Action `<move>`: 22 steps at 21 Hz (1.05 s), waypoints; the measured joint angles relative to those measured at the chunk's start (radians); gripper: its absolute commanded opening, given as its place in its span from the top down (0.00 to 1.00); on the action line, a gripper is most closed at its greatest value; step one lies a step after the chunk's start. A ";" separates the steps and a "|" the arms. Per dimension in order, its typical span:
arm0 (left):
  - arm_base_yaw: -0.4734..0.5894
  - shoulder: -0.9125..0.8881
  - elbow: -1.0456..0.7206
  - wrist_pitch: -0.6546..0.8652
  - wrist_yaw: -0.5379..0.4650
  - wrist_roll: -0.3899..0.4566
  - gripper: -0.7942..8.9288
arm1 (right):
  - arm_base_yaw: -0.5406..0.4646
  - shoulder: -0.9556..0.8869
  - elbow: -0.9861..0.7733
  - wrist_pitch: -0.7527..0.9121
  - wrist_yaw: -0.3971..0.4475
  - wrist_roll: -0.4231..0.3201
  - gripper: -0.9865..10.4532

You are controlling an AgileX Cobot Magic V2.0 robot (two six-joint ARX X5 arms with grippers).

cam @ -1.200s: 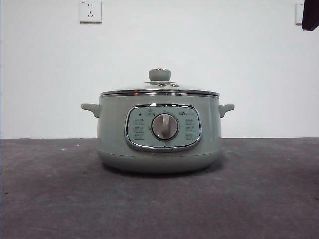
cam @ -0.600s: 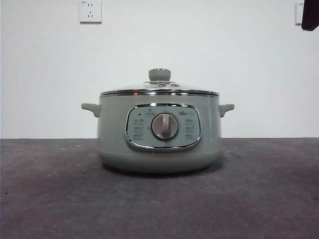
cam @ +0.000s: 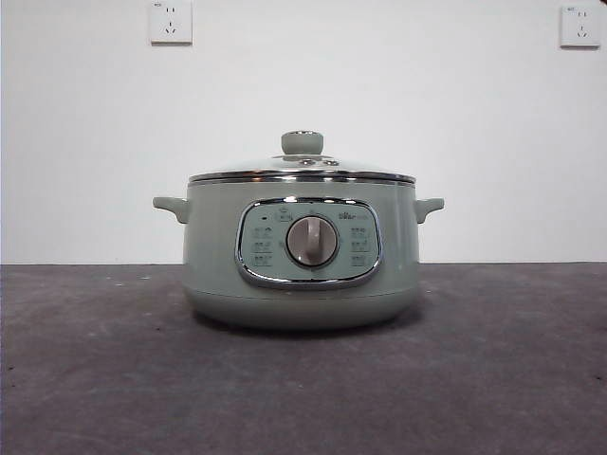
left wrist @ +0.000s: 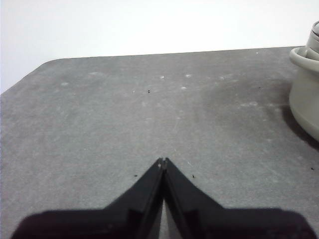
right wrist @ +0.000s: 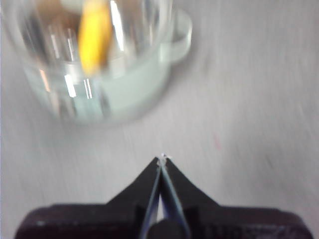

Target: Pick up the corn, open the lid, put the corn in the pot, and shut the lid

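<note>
**Trainee:** Where was the corn [right wrist: 95, 35] at that moment?

**Me:** Inside the pot [cam: 302, 251], as far as I could judge. My right wrist camera showed a blurred yellow-orange shape through the glass of the lid [cam: 302, 171]. From the front I couldn't see it; the pot's wall hid the inside. The lid sat flat on the rim, its pale green knob [cam: 302, 143] at twelve o'clock above the round dial [cam: 312, 241].

**Trainee:** So all four steps looked done?

**Me:** I judged so. What remained was getting clear cleanly.

**Trainee:** And the tools?

**Me:** The right tool [right wrist: 163, 158] had its jaws pressed together on nothing, hanging above the counter [cam: 104, 379] with the pot at roughly eleven o'clock from its tips. That picture was smeared, so I trusted few details. The left tool [left wrist: 162, 161] was likewise closed and empty, low over bare counter, with the pot's side handle [left wrist: 301, 57] out at two o'clock.

**Trainee:** How would you finish well?

**Me:** I'd pull away without brushing the handles or knob, so the lid stays seated. Neither arm showed in the front view, so the pot stood unobstructed for a final check.
</note>
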 measured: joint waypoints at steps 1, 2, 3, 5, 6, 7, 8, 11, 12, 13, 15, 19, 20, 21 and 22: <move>0.000 0.000 0.000 0.000 0.000 0.000 0.92 | -0.064 -0.071 -0.087 0.116 -0.050 -0.003 0.91; 0.000 0.000 0.000 0.000 0.000 0.000 0.92 | -0.132 -0.146 -0.187 0.242 -0.086 -0.004 0.91; 0.000 0.000 0.000 0.000 0.000 0.000 0.92 | -0.198 -0.220 -0.296 0.372 -0.106 -0.005 0.91; 0.000 0.000 0.000 0.000 0.000 0.000 0.92 | -0.317 -0.362 -0.517 0.602 -0.117 -0.004 0.91; 0.000 0.000 0.000 0.000 0.000 0.000 0.92 | -0.375 -0.429 -0.624 0.677 -0.119 -0.002 0.91; 0.000 0.000 0.000 0.000 0.000 0.000 0.92 | -0.415 -0.477 -0.697 0.693 -0.120 0.002 0.91; 0.000 0.000 0.000 0.000 0.000 0.000 0.92 | -0.459 -0.528 -0.770 0.689 -0.121 0.008 0.91; 0.000 0.000 0.000 0.000 0.000 0.000 0.92 | -0.521 -0.610 -0.866 0.689 -0.127 0.013 0.91; 0.000 0.000 0.000 0.000 0.000 0.000 0.92 | -0.526 -0.626 -0.879 0.692 -0.127 0.012 0.91; 0.000 0.000 0.000 0.000 0.000 0.000 0.92 | -0.528 -0.640 -0.891 0.700 -0.128 0.011 0.91; 0.000 0.000 0.000 0.000 0.000 0.000 0.92 | -0.530 -0.658 -0.906 0.709 -0.130 0.007 0.91; 0.000 0.000 0.000 0.000 0.000 0.000 0.92 | -0.530 -0.689 -0.953 0.709 -0.130 -0.001 0.91; 0.000 0.000 0.000 0.000 0.000 0.000 0.92 | -0.530 -0.696 -0.960 0.687 -0.130 -0.004 0.91; 0.000 0.000 0.000 0.000 0.000 0.000 0.92 | -0.530 -0.699 -0.962 0.670 -0.130 -0.010 0.91; 0.000 0.000 0.000 0.000 0.000 0.000 0.92 | -0.530 -0.703 -0.962 0.661 -0.130 -0.018 0.91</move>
